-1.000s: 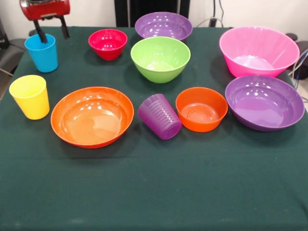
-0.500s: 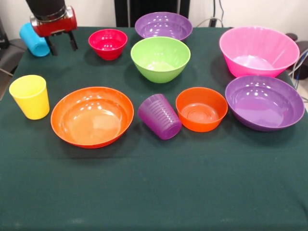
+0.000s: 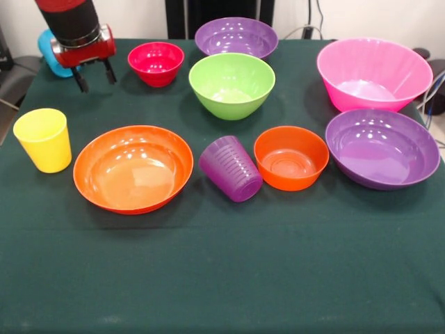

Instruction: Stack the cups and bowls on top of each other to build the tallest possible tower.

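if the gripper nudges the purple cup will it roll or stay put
The purple cup lies on its side beside the small orange bowl, so a nudge would probably roll it. Being round and tapered, it would likely roll in a curve. Its glossy plastic looks light and probably slippery.

Seven bowls (image 3: 232, 85) sit upright and unstacked on the cloth; the yellow cup (image 3: 44, 139) stands upright at one edge. The purple cup (image 3: 231, 168) lies on its side between two orange bowls; the blue cup (image 3: 49, 49) is mostly hidden.
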Available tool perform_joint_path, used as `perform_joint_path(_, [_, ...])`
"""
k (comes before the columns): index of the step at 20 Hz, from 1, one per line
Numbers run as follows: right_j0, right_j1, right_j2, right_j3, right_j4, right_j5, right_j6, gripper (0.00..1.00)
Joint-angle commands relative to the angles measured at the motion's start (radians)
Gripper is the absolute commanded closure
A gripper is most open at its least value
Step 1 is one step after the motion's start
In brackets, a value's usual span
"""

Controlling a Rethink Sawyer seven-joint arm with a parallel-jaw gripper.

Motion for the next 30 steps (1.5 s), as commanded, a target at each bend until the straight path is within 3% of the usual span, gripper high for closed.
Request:
perform_joint_path(1, [0.045, -0.045, 0.035, -0.005, -0.070, -0.073, -0.111, 0.00])
perform_joint_path(6, [0.146, -0.043, 0.039, 0.012, -0.070, -0.131, 0.002, 0.00])
perform_joint_path(11, [0.227, -0.108, 0.017, 0.049, -0.063, -0.185, 0.085, 0.00])
perform_joint_path(14, [0.269, -0.132, -0.001, 0.047, -0.028, -0.157, 0.096, 0.00])
perform_joint_path(20, [0.346, -0.228, -0.023, 0.041, 0.067, -0.011, 0.070, 0.00])
perform_joint_path(23, [0.354, -0.213, -0.028, 0.006, 0.078, -0.009, 0.037, 0.00])
perform_joint_path(30, [0.406, -0.111, -0.022, -0.179, 0.079, 0.021, -0.016, 0.00])
